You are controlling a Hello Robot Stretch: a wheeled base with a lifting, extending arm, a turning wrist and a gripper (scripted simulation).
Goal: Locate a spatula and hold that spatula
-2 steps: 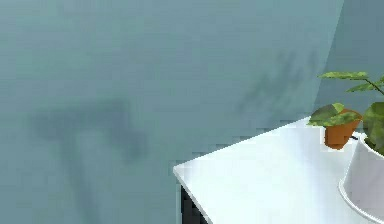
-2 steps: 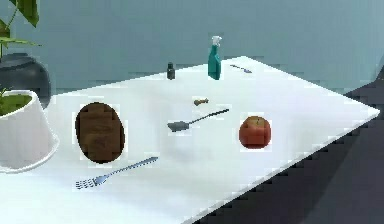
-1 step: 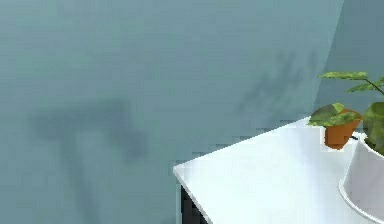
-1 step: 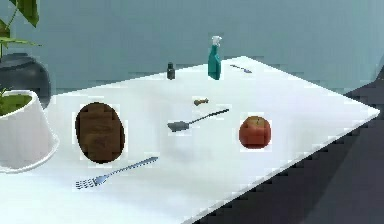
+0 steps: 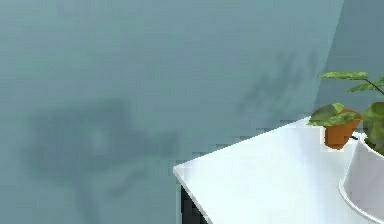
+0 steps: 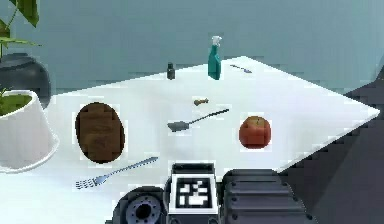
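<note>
Spatula found on the table, grab yet to come!

There's the spatula (image 6: 197, 120), lying flat at the middle of the arm side view on the white table (image 6: 300, 100), with a red fruit (image 6: 256, 131) to its right, a brown loaf (image 6: 100, 131) to its left and a fork (image 6: 115, 175) at lower left. The gripper (image 6: 145, 208) sits at the bottom edge, apart from it. Its far end can't be made out, so I cannot tell its state or whether it holds anything. Locating looks done; reaching and taking hold are left.

White table (image 6: 300, 110); teal wall (image 5: 120, 80), teal spray bottle (image 6: 214, 58); red apple (image 6: 256, 131); brown lump (image 6: 100, 131); grey spatula (image 6: 200, 120); orange pot (image 5: 341, 133).
</note>
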